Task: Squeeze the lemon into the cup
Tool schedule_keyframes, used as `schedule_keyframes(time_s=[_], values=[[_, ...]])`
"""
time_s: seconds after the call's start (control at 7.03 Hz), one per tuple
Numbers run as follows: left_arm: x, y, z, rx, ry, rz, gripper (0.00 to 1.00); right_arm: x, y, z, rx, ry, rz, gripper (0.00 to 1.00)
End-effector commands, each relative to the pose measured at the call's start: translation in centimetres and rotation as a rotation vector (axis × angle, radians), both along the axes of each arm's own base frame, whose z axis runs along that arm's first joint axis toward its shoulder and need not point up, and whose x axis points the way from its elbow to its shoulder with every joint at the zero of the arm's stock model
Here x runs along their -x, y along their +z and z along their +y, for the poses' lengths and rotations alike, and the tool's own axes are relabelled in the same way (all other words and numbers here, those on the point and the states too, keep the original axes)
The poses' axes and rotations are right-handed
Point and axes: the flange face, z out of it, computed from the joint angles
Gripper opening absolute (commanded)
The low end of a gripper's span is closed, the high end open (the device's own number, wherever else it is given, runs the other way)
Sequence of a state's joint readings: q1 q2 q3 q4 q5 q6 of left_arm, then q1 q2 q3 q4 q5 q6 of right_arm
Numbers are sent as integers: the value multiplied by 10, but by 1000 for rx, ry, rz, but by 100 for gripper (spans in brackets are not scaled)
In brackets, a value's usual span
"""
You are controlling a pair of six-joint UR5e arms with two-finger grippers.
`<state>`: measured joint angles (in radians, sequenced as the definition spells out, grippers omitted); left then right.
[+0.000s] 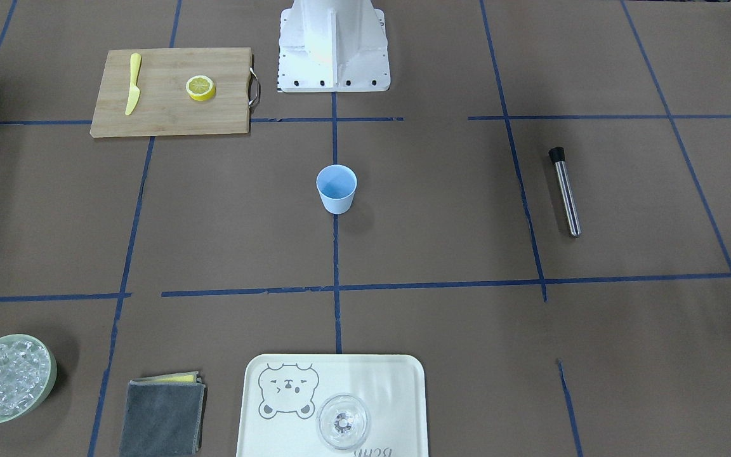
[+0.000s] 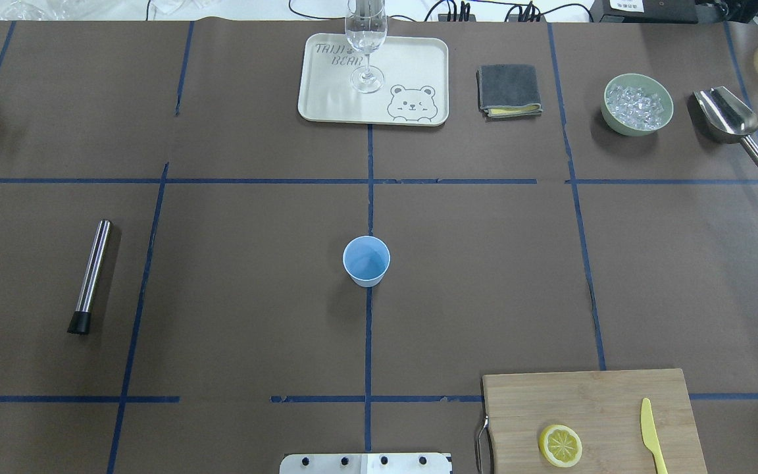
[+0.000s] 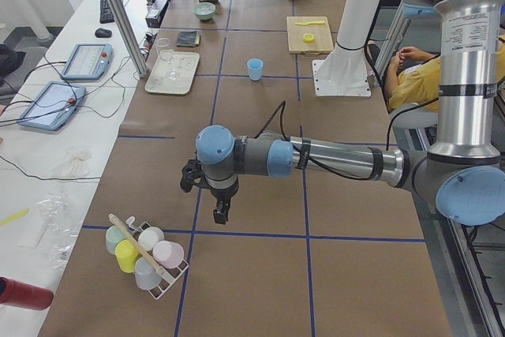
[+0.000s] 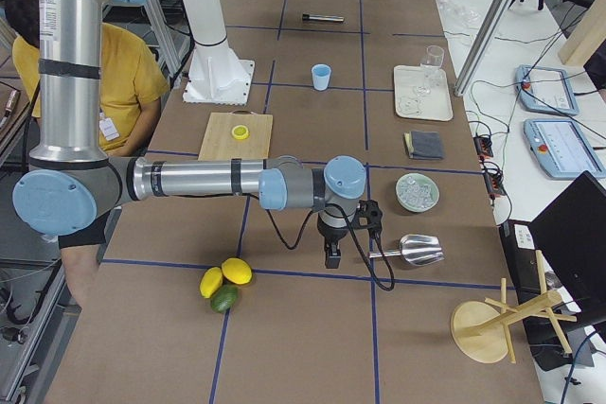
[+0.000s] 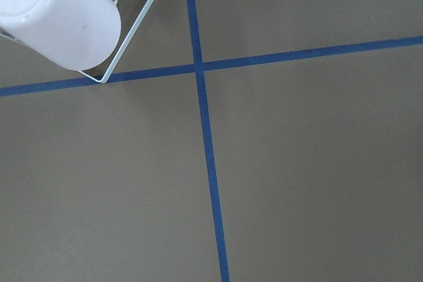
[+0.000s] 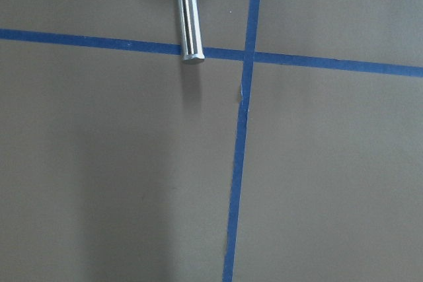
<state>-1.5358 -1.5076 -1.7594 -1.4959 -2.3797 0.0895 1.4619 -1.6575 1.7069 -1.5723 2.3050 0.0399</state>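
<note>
1. Neither the overhead nor the front-facing view catches an arm. The left gripper (image 3: 221, 212) and right gripper (image 4: 332, 254) show only in the side views, so we cannot tell whether either is parted or closed. The wrist cameras show no fingers.
2. The left gripper hangs over the table's left end beside a wire rack (image 5: 125, 47) of upturned cups. The right one hangs over the right end by the metal scoop (image 2: 724, 115), and its wrist view catches only the handle tip.
3. The scoop falls outside the front-facing view. There the whole citrus fruits (image 4: 227, 276) are only a yellow sliver at the edge.
4. On the bear tray (image 2: 326, 105) we read "BEAR". The word above it is partly behind the stemmed glass (image 2: 366, 46), whose rim is cut off.
5. The light-blue cup (image 2: 366, 261) stands upright at the tabletop's middle, on the centre tape line.
6. The lemon slice (image 2: 560, 445) lies cut face up on the bamboo cutting board (image 2: 589, 401) at the robot-side edge, apart from the yellow plastic knife (image 2: 649, 431).
</note>
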Motion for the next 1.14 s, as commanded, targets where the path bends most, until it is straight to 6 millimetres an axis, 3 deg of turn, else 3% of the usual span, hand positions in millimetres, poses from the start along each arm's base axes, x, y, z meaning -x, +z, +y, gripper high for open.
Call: schedule_keyframes(time_s=[0.0,0.57,0.71,0.85,1.0], values=[[-1,-2,1,-6,-4,8,100,0,1,0,3,1,-2,100],[-2,-9,-1,-21,2,35,100,6,-16,-5,-103,-10,-32,100],[-2,-10,-1,-27,3,36,100,18,-19,-1,-109,-33,-104,100],[-2,-13,1,-32,2,36,100,46,-38,3,-101,-55,-117,100],[-2,-12,1,-28,1,36,100,77,-81,17,-76,-20,-132,100]])
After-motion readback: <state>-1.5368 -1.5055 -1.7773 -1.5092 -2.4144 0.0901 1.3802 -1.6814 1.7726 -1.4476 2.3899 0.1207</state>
